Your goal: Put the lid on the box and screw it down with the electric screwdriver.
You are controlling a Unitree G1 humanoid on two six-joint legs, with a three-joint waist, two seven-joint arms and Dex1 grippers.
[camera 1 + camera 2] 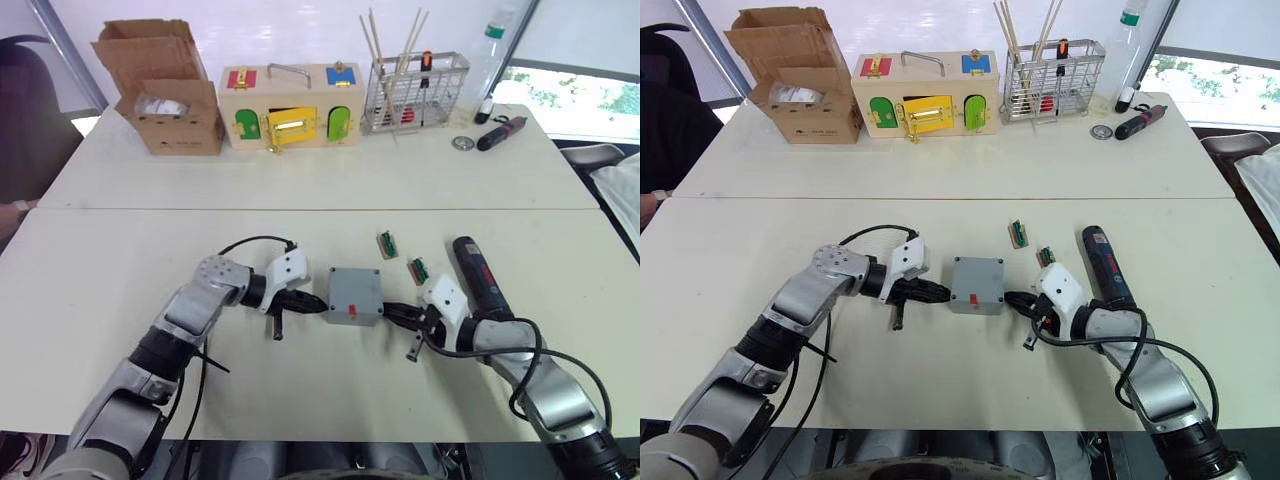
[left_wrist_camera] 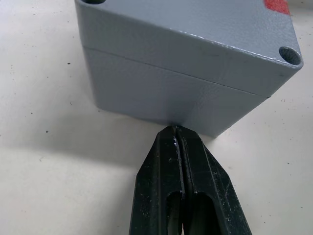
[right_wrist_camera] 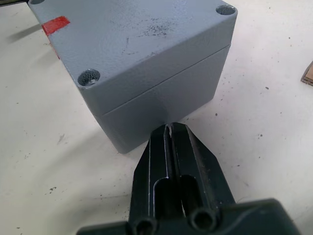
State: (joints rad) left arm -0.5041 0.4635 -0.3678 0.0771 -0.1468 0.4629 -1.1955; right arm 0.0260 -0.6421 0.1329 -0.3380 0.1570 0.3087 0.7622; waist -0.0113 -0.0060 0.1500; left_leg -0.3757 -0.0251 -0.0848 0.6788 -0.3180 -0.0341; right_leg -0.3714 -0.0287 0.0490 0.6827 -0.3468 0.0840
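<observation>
Both grippers' fingers (image 2: 177, 147) pressed together, flanking the lidded box (image 1: 355, 295); electric screwdriver (image 1: 476, 268) lies lengthwise, near-to-far.

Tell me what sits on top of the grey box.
The lid sits on the box, a seam running between them, with empty screw holes at its corners and a red mark near one edge. The lid hides the inside.

Lid (image 3: 142, 44) on box (image 1: 355, 297), btwn both tools (screwdriver (image 1: 476, 268) further right).
</observation>
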